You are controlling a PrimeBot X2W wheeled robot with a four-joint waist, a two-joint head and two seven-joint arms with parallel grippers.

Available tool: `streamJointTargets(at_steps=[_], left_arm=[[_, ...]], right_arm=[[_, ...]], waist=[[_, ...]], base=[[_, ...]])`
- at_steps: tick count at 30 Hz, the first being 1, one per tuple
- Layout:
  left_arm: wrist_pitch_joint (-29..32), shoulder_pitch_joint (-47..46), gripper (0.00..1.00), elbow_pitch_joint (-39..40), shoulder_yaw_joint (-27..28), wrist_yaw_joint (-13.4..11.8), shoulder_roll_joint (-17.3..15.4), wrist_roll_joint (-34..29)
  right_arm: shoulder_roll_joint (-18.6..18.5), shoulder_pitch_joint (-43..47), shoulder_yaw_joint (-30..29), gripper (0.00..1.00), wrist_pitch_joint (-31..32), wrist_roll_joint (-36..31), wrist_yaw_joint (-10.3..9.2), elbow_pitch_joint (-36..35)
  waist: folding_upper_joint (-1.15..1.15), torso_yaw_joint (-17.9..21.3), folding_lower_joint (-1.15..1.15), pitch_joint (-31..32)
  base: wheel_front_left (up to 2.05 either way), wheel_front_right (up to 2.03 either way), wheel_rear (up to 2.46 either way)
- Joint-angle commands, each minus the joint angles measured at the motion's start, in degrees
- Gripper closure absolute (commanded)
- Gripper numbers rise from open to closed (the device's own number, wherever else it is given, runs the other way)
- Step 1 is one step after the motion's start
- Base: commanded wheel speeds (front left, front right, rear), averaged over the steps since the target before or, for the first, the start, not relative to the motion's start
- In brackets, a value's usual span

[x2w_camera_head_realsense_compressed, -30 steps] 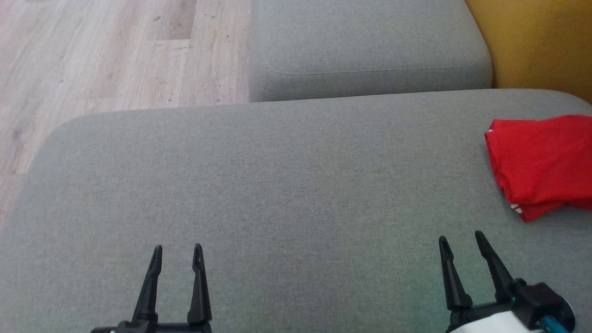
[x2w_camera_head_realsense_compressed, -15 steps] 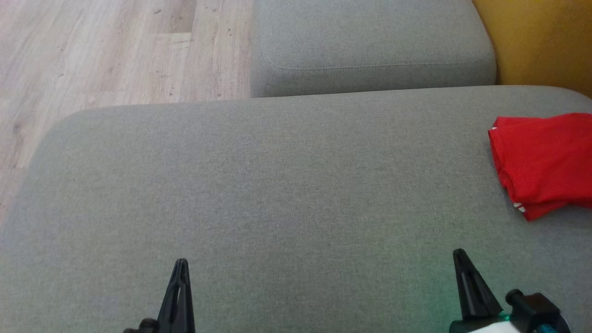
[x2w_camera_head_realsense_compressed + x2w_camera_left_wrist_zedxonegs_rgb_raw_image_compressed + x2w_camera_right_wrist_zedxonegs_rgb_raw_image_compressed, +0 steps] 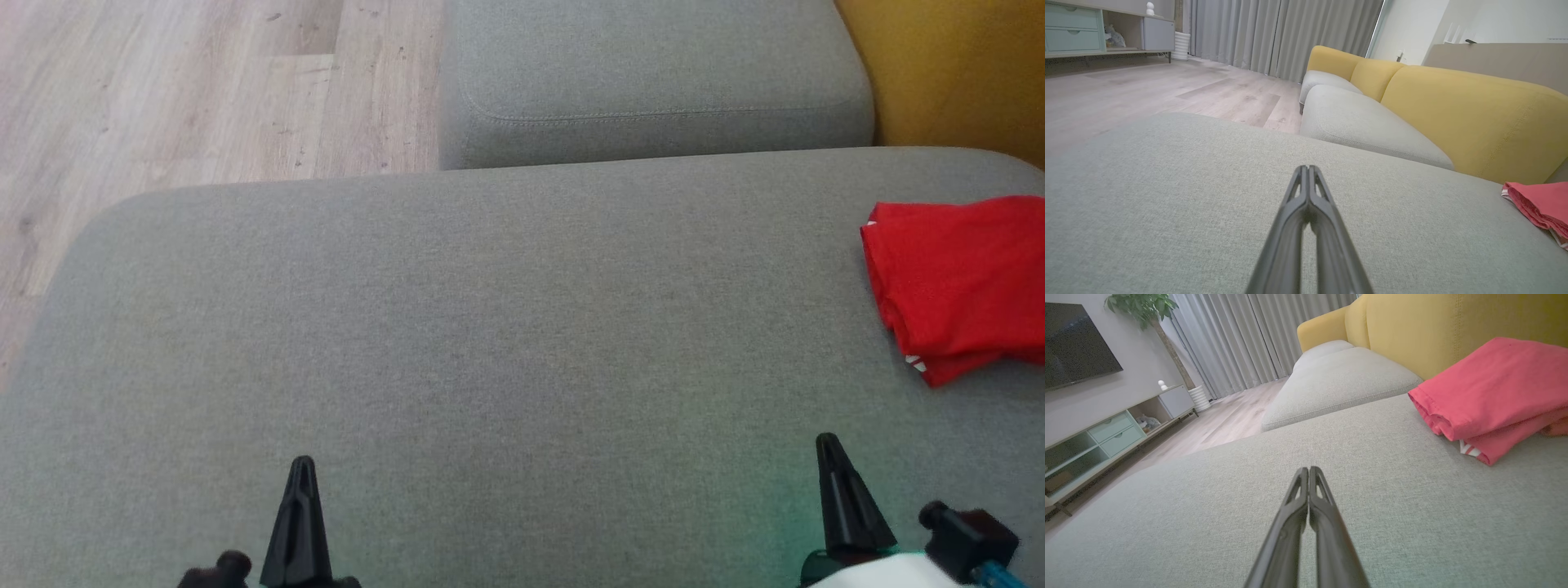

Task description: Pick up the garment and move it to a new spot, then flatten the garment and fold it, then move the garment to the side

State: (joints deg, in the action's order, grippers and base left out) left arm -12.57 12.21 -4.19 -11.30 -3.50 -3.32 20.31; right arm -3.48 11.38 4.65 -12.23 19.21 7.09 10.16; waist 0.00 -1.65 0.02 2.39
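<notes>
Lying folded on the sofa point(image 3: 490, 327) far to the right, garment point(image 3: 955, 286) sits apart from left end effector point(image 3: 300, 469) and right end effector point(image 3: 829, 449), both closed, empty. Reaching in closed could shove the folds loose.

Grey cushion point(image 3: 490, 327) carrying a folded red garment point(image 3: 959, 282)
The garment is lying flat near the cushion's far right corner and running past the edge of the head view. Something white, perhaps trim, is peeking out from its lower fold. The cushion is sitting against a second grey seat point(image 3: 653, 73) beyond it, with pale wood floor point(image 3: 163, 98) showing to the left.
</notes>
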Motion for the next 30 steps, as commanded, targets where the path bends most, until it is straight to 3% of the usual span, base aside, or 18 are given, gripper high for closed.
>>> streamJointTargets(at_steps=[1,30], left_arm=[[0.3,-2.7,1.00,1.3,1.0,0.4,-0.6,2.1],[4.2,-6.9,1.00,-1.7,4.1,3.2,-1.3,21.8]], right_arm=[[-0.6,-2.9,-0.4,1.00,0.3,2.2,0.07,-1.5],[-1.1,-6.7,-2.1,1.00,4.3,22.0,0.16,-0.1]], waist=[[0.00,0.0,0.00,0.0],[0.00,0.5,-0.01,-0.7]], base=[[0.00,0.00,0.00],[0.00,0.00,0.00]])
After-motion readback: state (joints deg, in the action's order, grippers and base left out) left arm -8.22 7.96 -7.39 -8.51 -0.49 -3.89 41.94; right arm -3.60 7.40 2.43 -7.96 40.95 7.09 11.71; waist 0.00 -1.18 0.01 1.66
